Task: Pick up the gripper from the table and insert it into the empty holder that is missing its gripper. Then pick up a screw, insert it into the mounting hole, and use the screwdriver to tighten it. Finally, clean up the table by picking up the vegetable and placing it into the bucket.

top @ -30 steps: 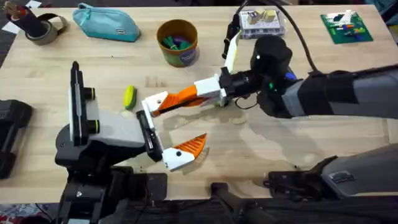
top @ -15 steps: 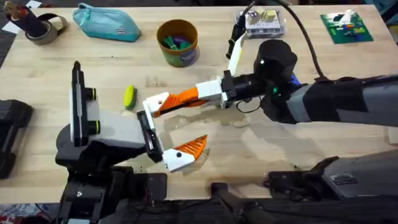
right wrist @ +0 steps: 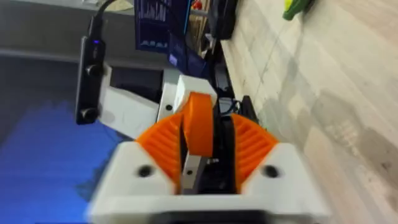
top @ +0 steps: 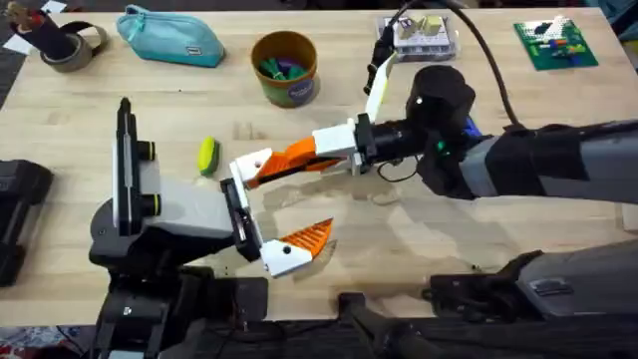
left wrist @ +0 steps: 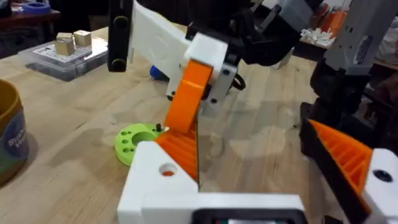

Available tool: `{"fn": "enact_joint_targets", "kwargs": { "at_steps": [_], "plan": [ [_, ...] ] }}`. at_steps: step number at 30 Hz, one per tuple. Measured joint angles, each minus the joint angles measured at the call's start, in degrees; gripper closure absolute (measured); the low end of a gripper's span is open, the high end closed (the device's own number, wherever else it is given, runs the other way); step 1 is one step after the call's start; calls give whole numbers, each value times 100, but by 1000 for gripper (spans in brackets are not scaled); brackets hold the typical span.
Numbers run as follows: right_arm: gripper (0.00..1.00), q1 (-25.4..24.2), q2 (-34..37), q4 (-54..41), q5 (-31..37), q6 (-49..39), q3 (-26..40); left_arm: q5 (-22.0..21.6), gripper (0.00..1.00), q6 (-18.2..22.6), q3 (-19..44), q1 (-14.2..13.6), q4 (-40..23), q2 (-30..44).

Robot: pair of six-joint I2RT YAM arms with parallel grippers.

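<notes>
gripper (top: 294, 155): 1, in right tool (top: 321, 152) | bucket (top: 285, 68): 1

I read the table (top: 478, 239) as pale wood, matt, grain visible. The gripper (top: 289, 158) looks like ribbed orange plastic on a smooth white plastic base. The teal pouch (top: 171, 36) appears cloth. The bucket (top: 285, 66) shows a smooth ochre wall.

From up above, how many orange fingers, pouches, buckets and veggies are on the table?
Orange ribbed fingers: 2 (loose finger in the right hand, mounted finger)
Teal pouch: 1
Yellow bucket: 1
Vegetable: 1
Total: 5
</notes>
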Motion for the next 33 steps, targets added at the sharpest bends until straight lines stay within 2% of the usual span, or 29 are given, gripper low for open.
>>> {"fn": "enact_joint_targets", "kwargs": {
  "at_steps": [2, 5, 8, 17, 22, 25, 28, 33],
  "plan": [
    [409, 1, 0, -10, 48, -1, -13, 27, 11, 5, 0, -4, 0, 0],
    [165, 1, 2, -14, 87, -7, -23, 43, 11, 17, 0, -4, -2, 0],
    [20, 1, 2, -15, 112, -18, -28, 56, 11, 17, 0, -4, -5, 0],
    [7, -87, -12, 149, 136, -21, -34, 73, 11, 17, 0, -4, -10, 0],
    [6, -630, -410, -192, 138, -259, -27, 75, 11, 19, 0, -4, -11, 0],
    [6, -1028, -883, -1013, 150, -745, 69, 75, 11, 19, 0, -4, -11, 0],
    [6, -1334, -1342, -2312, 170, -1477, 397, 75, 11, 19, 0, -4, -11, 0],
    [6, -1715, -2082, -5245, 284, -3176, 1361, 75, 11, 19, 0, -4, -13, 0]
  ]
}}
